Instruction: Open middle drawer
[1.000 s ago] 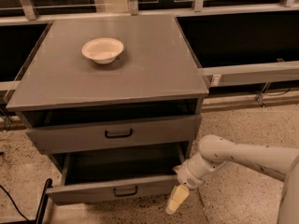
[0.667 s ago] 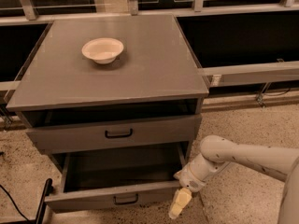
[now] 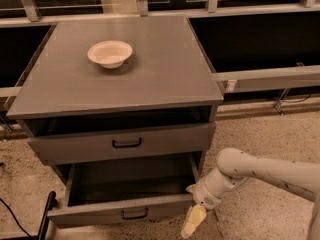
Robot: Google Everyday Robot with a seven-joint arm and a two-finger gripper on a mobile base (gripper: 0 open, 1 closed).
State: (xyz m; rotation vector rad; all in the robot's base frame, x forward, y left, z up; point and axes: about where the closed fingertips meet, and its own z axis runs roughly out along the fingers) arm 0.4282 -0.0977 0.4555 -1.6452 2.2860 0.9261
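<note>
A square grey cabinet [image 3: 150,79] with a flat top stands on speckled beige floor [image 3: 260,129], seen from above and in front. A shallow white bowl [image 3: 110,53] sits on the top toward the back left, well away from every edge.

Under the top edge is a dark open gap. Below it is a wide grey upper drawer front [image 3: 170,139] with a small black bar handle [image 3: 126,143] at its centre.

Below that, the middle drawer [image 3: 85,215], a grey drawer with a flat front, is pulled well out toward the viewer. Its dark interior is open from above. Its own small black handle [image 3: 134,214] is at the centre of the front, near the bottom edge of the view.

The robot's white arm [image 3: 260,171] reaches in from the right, low over the floor. The gripper [image 3: 193,220], pale yellow at the tip, hangs just beside the drawer's front right corner, apart from the handle. Whether its jaws are open or closed cannot be told, and nothing is seen in its hold.

Bare floor lies right of the cabinet. A thin black cable [image 3: 15,221] lies on the floor at lower left.
</note>
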